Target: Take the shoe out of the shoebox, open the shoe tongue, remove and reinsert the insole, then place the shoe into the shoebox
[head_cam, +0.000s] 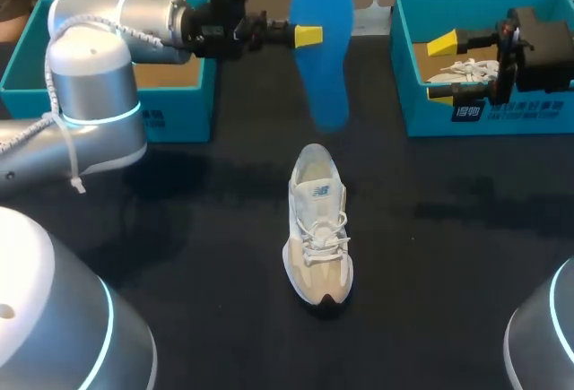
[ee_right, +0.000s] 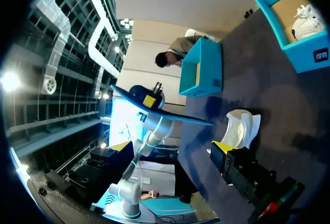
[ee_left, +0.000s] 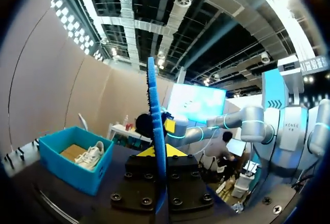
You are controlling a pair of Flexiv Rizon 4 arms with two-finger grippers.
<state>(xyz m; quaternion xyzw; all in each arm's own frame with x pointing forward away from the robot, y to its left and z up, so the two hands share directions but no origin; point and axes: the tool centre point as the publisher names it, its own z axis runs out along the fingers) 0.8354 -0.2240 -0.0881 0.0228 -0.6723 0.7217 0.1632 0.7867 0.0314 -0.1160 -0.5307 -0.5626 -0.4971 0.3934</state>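
**Shoe**: a cream and beige trainer with white laces. It stands upright on its sole at the middle of the dark table, dark-tipped toe toward the near edge and heel toward the far edge, well apart from both boxes.

**Insole**: blue and out of the shoe, raised in the air beyond the heel. Its long axis is roughly vertical and its broad face is turned to the head view. My left gripper clamps it at one long edge.

**Left shoebox**: teal and open, with a brown card interior, at the far left.

**Right shoebox**: teal and open, at the far right, holding a second shoe, white with laces.
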